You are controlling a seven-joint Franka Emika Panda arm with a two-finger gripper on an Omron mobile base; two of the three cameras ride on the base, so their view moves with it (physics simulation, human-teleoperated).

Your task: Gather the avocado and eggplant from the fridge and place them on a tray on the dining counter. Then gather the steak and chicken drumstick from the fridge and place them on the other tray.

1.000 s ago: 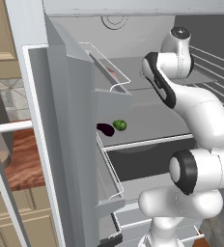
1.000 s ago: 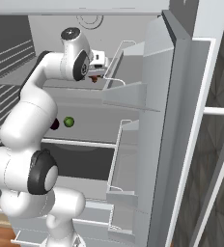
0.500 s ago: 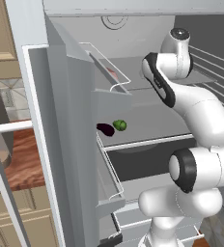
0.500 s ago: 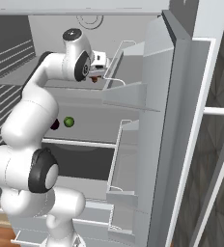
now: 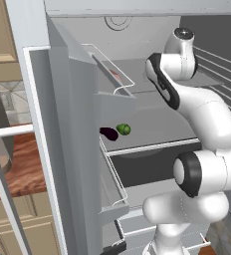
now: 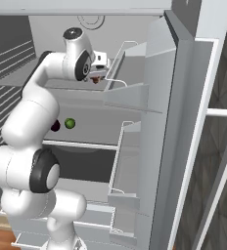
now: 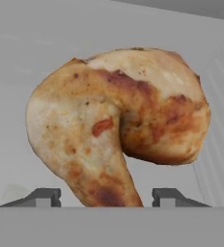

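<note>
Inside open grey fridge [image 5: 152, 107]: white arm [image 5: 197, 114] reaching up and bending forward onto upper shelf. Gripper [image 7: 102, 197] pointing at browned, knobbly chicken drumstick [image 7: 119, 120], bone end sitting between spread jaws, fingertips [image 7: 42, 195] flanking without clearly touching. Lying lower down: dark glossy eggplant [image 5: 108, 133] beside round green avocado [image 5: 123, 129].

arm [image 6: 32, 112] reaches to upper fridge shelf; avocado [image 6: 69, 123] sits lower

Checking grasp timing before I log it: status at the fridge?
Gripper up on the upper shelf, fingertips either side of the chicken drumstick, gap visible. Avocado and eggplant on the shelf below. Nothing blocking.
</note>
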